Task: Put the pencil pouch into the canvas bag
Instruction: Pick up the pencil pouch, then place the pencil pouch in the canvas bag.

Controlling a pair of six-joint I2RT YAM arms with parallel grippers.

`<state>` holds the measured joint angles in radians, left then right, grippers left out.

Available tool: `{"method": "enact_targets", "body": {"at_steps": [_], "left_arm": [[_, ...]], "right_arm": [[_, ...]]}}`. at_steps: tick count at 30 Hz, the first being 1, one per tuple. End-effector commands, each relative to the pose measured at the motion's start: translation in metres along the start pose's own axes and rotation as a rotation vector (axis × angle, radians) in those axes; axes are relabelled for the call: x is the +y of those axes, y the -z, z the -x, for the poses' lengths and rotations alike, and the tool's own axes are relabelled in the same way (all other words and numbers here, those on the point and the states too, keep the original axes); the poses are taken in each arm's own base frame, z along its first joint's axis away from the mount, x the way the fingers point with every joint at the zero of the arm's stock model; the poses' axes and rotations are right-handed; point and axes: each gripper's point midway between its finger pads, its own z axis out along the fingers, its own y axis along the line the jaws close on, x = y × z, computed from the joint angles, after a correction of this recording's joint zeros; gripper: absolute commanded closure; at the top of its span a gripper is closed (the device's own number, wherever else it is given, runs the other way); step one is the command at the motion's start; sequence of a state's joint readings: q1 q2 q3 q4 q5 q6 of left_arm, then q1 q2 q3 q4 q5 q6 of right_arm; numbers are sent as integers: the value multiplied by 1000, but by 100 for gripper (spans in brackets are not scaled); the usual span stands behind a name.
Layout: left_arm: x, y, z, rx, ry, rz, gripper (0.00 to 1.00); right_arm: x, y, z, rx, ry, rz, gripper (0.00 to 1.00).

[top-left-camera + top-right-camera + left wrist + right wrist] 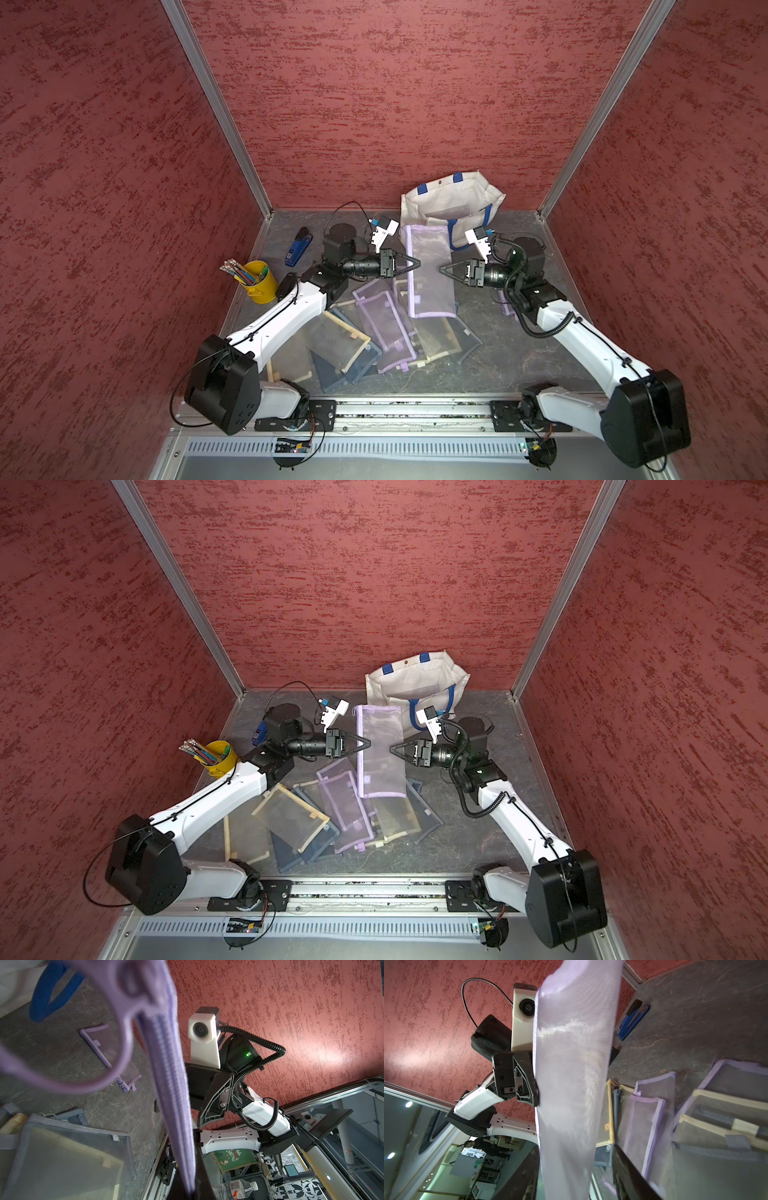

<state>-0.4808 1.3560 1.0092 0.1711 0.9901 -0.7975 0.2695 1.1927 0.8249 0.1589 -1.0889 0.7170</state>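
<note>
Top views: left tool (417, 264) is clamped on one long edge of the lilac pencil pouch (430, 278). The pouch is raised clear of the worktop (498, 357), above the spare pouches (374, 328) and just nearside of the canvas bag (440, 203) at the far edge. Right tool (392, 748) meets the opposite edge.
Left wrist: pencil pouch (172, 1105) runs zip-edge first into the clamped jaws.
Right wrist: fingers (630, 1167) part-spread astride the mesh, apparently not pinching.
Pickup done; transfer into the bag outstanding.
</note>
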Motion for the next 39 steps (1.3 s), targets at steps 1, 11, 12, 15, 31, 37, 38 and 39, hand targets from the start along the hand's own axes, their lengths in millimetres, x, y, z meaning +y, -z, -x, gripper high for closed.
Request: {"method": "enact_targets", "body": {"at_steps": [1,11,12,15,31,37,38,39], "left_arm": [[-11,1,4,1,-52,-18,100],[11,6,12,-69,-31,121,61],[17,10,13,-88,-24,158,49],[35,30,16,-170,-7,304,12],[30,54,-14,-237,-91,542,0],[28,39,-29,-209,-103,538,0],[29,37,-31,-205,-102,535,0],[30,35,-33,-199,-100,532,0]], "right_arm": [[28,0,8,-2,88,67,58],[31,-2,32,-26,113,-1,100],[29,-3,39,-38,118,-30,100],[24,-3,70,-84,131,-145,100],[-76,35,276,-722,-180,-658,100],[-129,44,277,-817,-278,-777,100],[-134,45,275,-824,-286,-792,100],[-141,45,275,-827,-292,-805,100]]}}
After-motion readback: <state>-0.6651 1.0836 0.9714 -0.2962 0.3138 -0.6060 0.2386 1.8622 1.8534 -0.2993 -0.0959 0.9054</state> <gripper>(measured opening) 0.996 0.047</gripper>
